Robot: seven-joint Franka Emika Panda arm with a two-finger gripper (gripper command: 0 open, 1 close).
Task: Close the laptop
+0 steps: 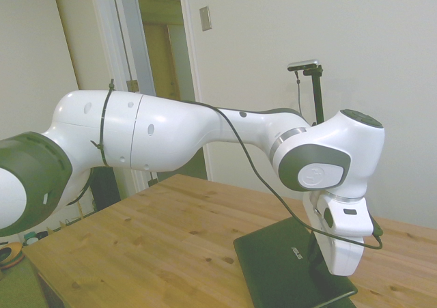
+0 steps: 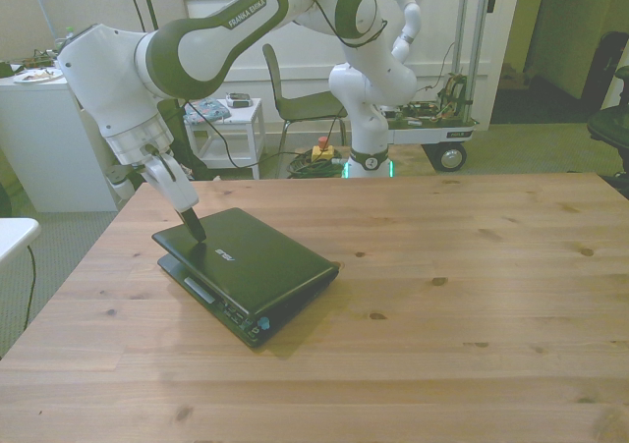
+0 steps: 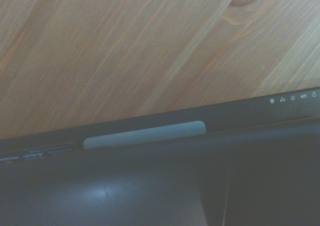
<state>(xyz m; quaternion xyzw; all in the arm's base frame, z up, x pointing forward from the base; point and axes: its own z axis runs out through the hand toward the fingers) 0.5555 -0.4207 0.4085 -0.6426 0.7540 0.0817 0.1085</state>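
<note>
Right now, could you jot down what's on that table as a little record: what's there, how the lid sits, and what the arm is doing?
thing: black laptop on the wooden table
position: toward the front view's left
lid: nearly down, logo facing up; a thin gap shows along the near edge
arm: white, reaching down over the laptop
gripper: dark tip resting on the lid near its far corner
fingers: appear pressed together, holding nothing
task: almost done; lid not seen fully shut
</note>
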